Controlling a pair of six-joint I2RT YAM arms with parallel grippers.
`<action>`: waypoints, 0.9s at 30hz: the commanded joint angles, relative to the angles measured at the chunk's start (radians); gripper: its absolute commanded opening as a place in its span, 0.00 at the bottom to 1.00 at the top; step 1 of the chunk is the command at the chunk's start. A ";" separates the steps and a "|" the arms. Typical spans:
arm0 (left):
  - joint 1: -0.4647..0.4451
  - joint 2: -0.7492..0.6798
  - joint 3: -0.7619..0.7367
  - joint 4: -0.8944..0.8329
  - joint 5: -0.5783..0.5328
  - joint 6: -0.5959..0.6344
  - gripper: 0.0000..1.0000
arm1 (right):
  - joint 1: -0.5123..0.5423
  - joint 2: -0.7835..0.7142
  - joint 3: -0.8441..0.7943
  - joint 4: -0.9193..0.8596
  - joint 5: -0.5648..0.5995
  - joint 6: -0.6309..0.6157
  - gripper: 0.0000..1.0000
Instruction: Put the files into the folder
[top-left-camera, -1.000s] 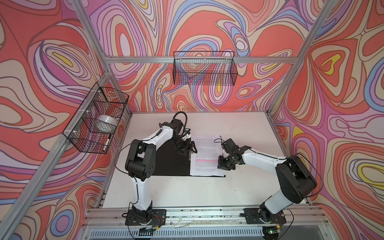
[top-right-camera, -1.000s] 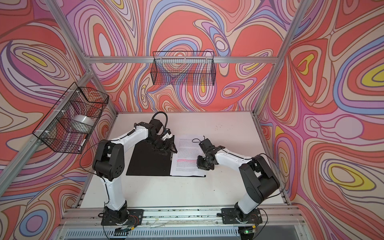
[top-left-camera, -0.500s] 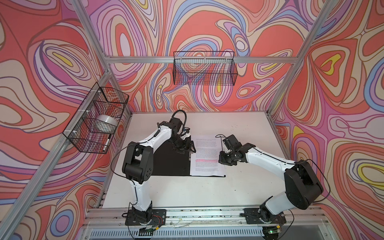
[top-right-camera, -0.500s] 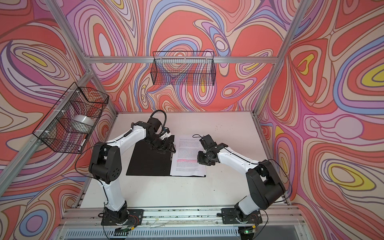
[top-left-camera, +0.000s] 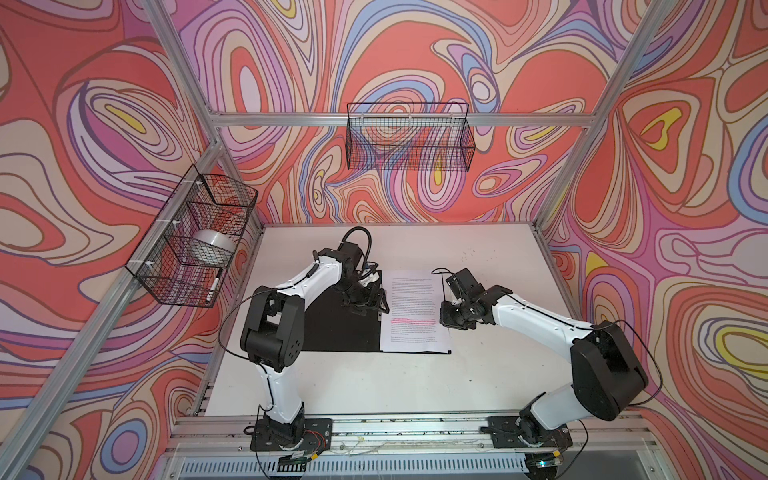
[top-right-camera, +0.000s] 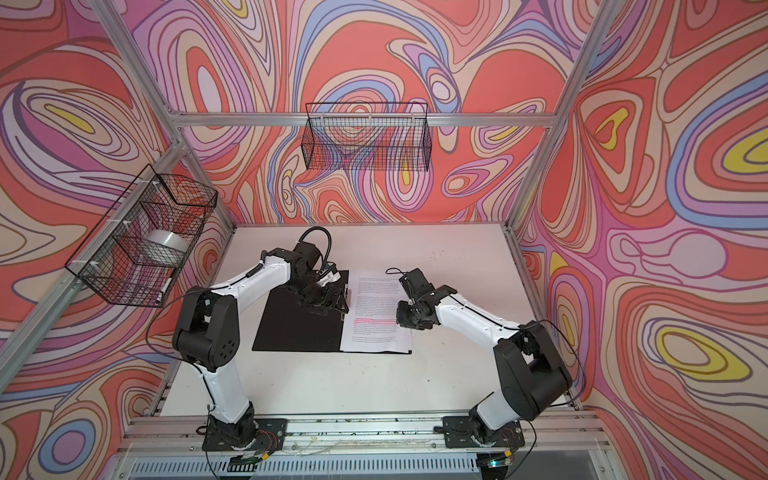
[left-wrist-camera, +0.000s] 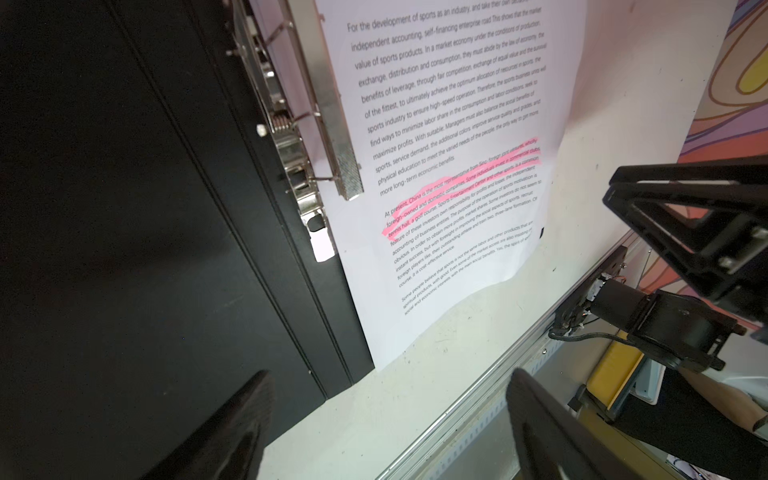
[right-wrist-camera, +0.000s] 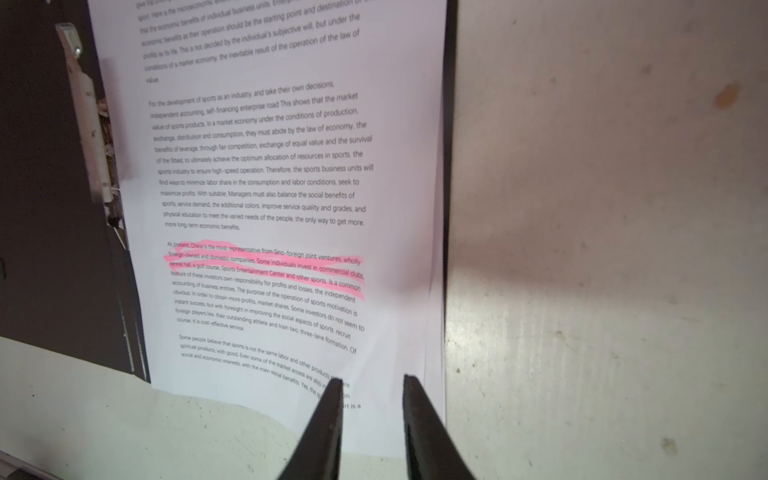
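while open, folder (top-left-camera: 345, 328) under files (top-left-camera: 415, 307)

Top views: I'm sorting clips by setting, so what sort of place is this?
Probably a robot test cell, not an office: aluminium frame, swirl-printed walls, left arm and right arm bolted to a front rail.
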 joint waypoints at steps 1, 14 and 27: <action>0.006 -0.049 -0.044 -0.017 0.005 0.026 0.88 | -0.032 0.005 0.031 -0.010 0.041 0.004 0.28; -0.050 -0.031 -0.178 0.001 0.098 0.069 0.86 | -0.082 0.013 -0.047 0.012 -0.023 0.058 0.31; -0.122 0.014 -0.170 0.037 0.091 0.038 0.86 | -0.102 -0.095 -0.263 0.159 -0.170 0.192 0.35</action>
